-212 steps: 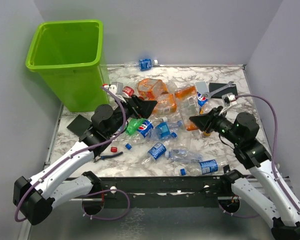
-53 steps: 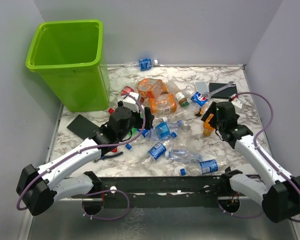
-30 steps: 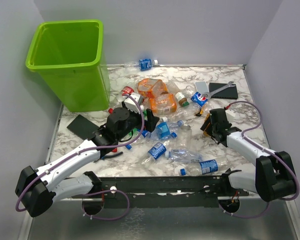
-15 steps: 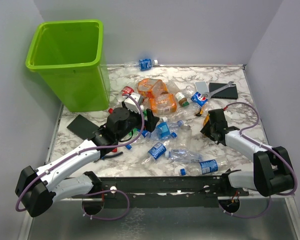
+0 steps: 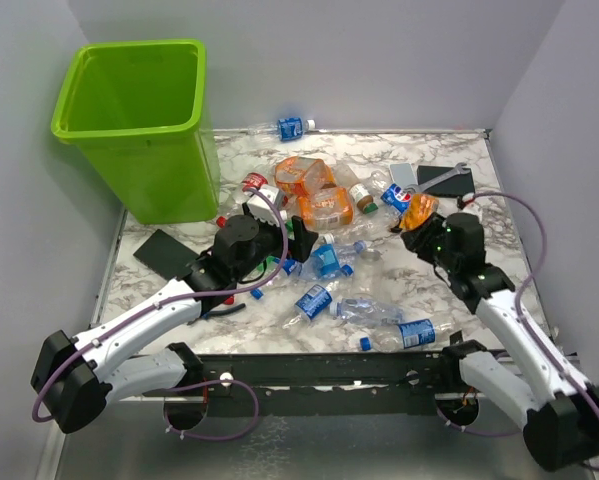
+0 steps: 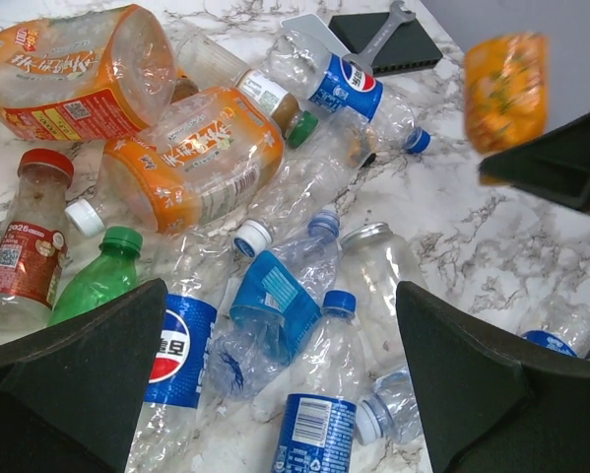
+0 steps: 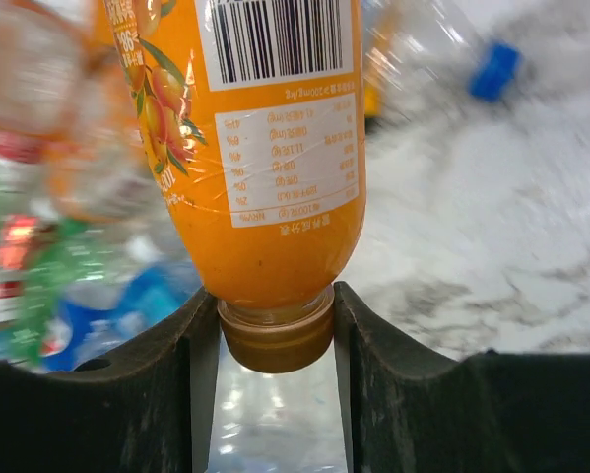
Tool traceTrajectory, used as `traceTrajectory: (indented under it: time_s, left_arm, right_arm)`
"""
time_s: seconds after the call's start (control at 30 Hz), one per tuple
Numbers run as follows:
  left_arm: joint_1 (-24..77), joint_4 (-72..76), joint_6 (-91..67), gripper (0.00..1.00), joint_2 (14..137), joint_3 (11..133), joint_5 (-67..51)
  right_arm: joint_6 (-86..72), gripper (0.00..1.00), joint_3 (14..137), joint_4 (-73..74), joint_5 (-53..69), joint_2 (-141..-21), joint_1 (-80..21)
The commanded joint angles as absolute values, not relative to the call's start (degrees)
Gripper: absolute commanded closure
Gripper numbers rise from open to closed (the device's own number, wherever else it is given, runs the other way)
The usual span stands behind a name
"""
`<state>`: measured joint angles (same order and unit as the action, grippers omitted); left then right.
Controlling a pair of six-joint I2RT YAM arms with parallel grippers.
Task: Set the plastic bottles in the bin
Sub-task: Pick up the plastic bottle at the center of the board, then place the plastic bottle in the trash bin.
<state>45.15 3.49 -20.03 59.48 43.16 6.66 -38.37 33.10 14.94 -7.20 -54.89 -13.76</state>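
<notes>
Orange bottle (image 7: 265, 148), pinched just at its cap by the right jaws, may slip before the bin (image 5: 164, 175); left jaws gape empty.

You see a lime-green bin (image 5: 134, 120), a white table (image 5: 359, 150) veined with grey, and an orange bottle (image 7: 265, 148) with a white barcode label in the black right end effector (image 7: 275, 340).

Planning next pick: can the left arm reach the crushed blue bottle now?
Probably yes: the left gripper is wide open well above the blue bottle, and nothing lies over it.
</notes>
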Motion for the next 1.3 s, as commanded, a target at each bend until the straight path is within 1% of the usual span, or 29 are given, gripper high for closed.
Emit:
traceTrajectory:
  time_s: [0.0, 0.07, 0.1, 0.13, 0.2, 0.27, 0.47, 0.6, 0.97, 1.1, 1.2, 1.23, 1.27]
  left_arm:
    - [45.6, 8.4, -24.0, 0.01, 59.3, 42.0, 8.6]
    - [45.6, 11.3, -26.7, 0.01, 58.3, 42.7, 7.1]
    - [45.6, 13.3, -27.8, 0.01, 57.9, 43.2, 5.6]
    - [45.6, 15.3, -29.0, 0.01, 57.6, 43.8, 4.1]
    - [45.6, 19.9, -31.9, 0.01, 57.4, 45.2, 0.9]
    - [45.7, 24.5, -33.5, 0.01, 57.8, 47.0, -3.3]
    - [45.6, 29.2, -38.1, 0.01, 63.8, 54.0, -14.8]
    - [46.1, 31.9, -43.0, 0.01, 67.8, 55.7, -21.4]
    - [48.6, 36.7, -40.3, 0.01, 65.8, 52.6, -22.9]
    - [49.0, 37.1, -39.3, 0.01, 65.6, 51.2, -23.0]
    - [49.3, 37.1, -38.9, 0.01, 66.1, 50.9, -22.8]
    - [49.3, 37.1, -38.9, 0.02, 66.2, 50.8, -22.7]
    - [49.4, 37.1, -38.6, 0.06, 66.2, 50.7, -22.6]
  right_arm:
    - [-28.8, 0.99, 39.7, 16.3, 7.0, -44.0, -13.8]
    - [-26.5, 0.99, 41.2, 13.7, 20.0, -41.3, -14.0]
    - [-26.8, 0.99, 41.2, 11.5, 28.4, -40.8, -14.0]
    - [-27.9, 0.99, 40.8, 9.1, 33.9, -40.4, -14.1]
    - [-31.2, 0.99, 39.2, 2.2, 41.9, -39.9, -15.1]
    - [-33.4, 0.99, 37.7, -5.0, 45.9, -39.1, -17.1]
    - [-35.9, 0.99, 35.5, -17.2, 51.3, -40.1, -21.6]
    - [-35.9, 0.99, 35.3, -20.2, 50.0, -41.8, -24.2]
    - [-37.9, 0.99, 34.0, -24.6, 43.9, -42.0, -26.1]
    - [-38.9, 0.99, 34.9, -25.4, 44.3, -43.2, -26.6]
    - [-37.3, 0.99, 36.6, -23.0, 44.7, -45.1, -28.1]
    - [-36.5, 0.99, 37.0, -22.1, 44.4, -45.4, -28.8]
    - [-35.9, 0.99, 37.4, -21.2, 43.9, -45.5, -29.4]
